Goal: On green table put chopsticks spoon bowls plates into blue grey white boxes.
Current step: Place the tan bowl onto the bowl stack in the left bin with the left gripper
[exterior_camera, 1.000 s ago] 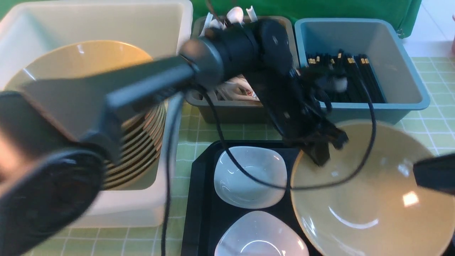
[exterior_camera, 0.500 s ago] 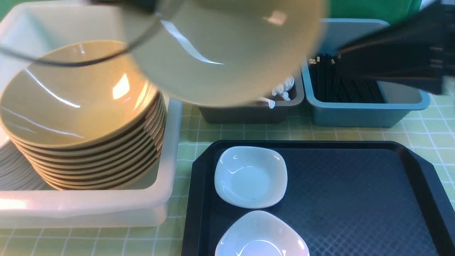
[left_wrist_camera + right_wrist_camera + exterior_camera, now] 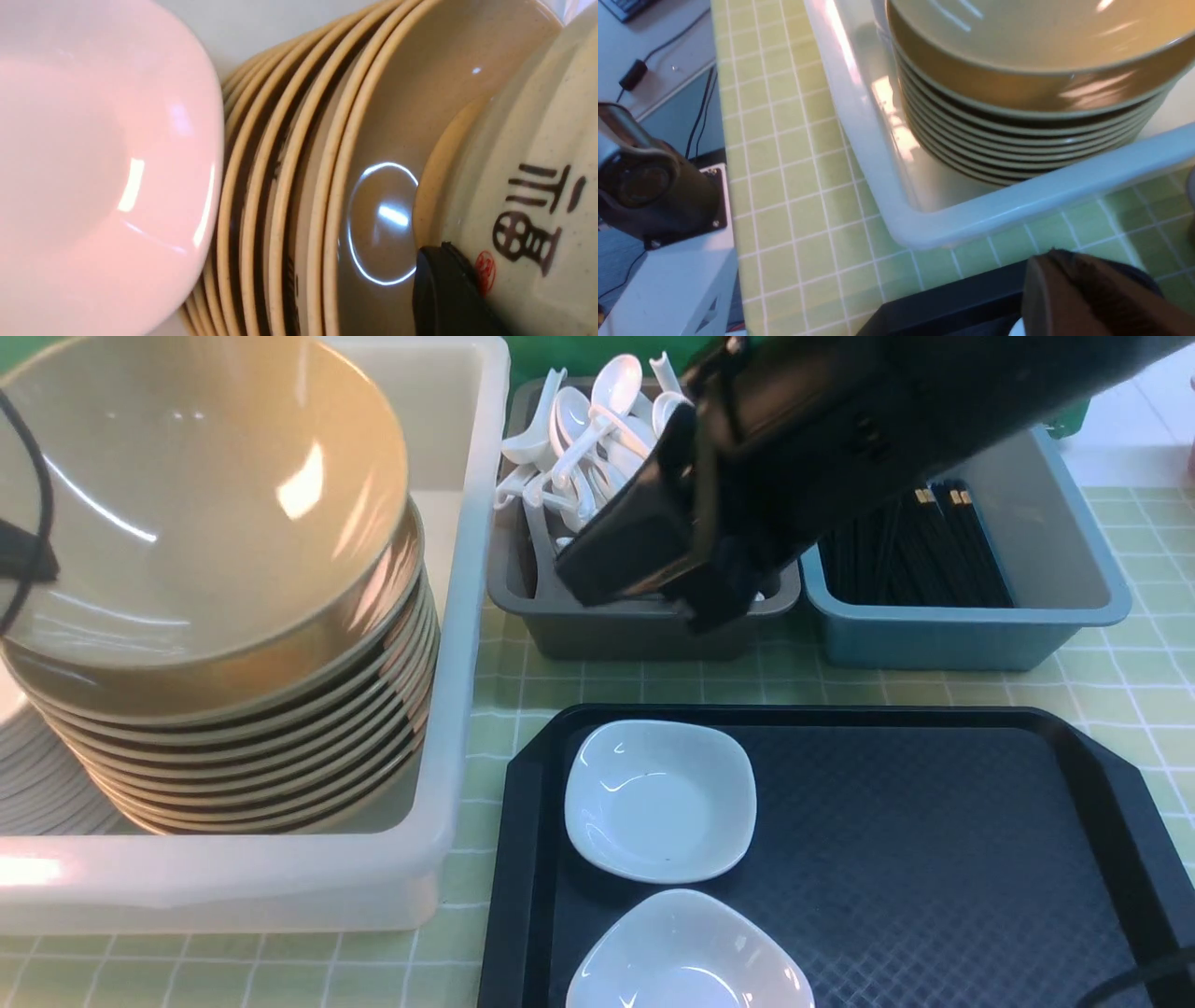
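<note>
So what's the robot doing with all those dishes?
It's tidying up. Its left gripper holds a wide tan bowl tilted on top of the stack of tan bowls in the big white plastic tub. Two small white square dishes wait on the black tray. Its right arm hangs over the grey box of white spoons.

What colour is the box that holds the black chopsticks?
The box is blue-teal, plain with no pattern. The front view shows it best.
</note>
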`<act>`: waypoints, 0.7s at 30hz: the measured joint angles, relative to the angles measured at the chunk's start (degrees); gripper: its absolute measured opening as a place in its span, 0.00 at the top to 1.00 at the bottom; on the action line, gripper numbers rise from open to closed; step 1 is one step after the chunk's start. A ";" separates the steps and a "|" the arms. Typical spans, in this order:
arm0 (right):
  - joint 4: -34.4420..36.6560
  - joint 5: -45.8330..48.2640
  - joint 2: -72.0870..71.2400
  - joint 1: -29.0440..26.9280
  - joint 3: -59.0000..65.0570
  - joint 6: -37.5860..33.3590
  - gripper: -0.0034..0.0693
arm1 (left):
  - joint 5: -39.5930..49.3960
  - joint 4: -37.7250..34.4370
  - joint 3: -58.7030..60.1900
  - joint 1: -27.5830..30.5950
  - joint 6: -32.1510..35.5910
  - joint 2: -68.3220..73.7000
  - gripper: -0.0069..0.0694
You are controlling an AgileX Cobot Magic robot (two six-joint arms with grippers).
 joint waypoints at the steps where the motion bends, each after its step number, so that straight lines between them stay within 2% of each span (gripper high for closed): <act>1: -0.14 -0.05 0.51 0.00 0.00 0.27 0.87 | 0.00 0.29 0.14 -0.33 -0.25 0.33 0.89; 5: -0.37 -0.14 1.25 0.00 -0.04 0.42 0.86 | -0.72 4.41 0.26 -1.73 -5.29 0.78 0.88; 7: -0.37 -0.14 1.24 0.00 -0.04 0.42 0.86 | -1.27 7.39 0.25 -2.59 -8.88 0.78 0.84; 11: -0.41 -0.14 1.24 0.00 -0.04 0.42 0.85 | -1.75 10.17 0.01 -4.68 -13.43 0.60 0.68; 13: -0.89 -0.09 1.24 0.00 -0.26 0.82 0.85 | -1.53 10.52 -0.06 -5.48 -14.01 0.60 0.55; 17: -2.24 0.84 0.33 -0.33 -0.38 2.15 0.84 | -0.17 11.09 -1.94 -5.97 -14.27 0.60 0.40; 21: -3.45 4.01 -2.08 -2.48 -0.44 3.45 0.84 | 0.69 14.58 -7.94 -6.03 -15.19 0.54 0.25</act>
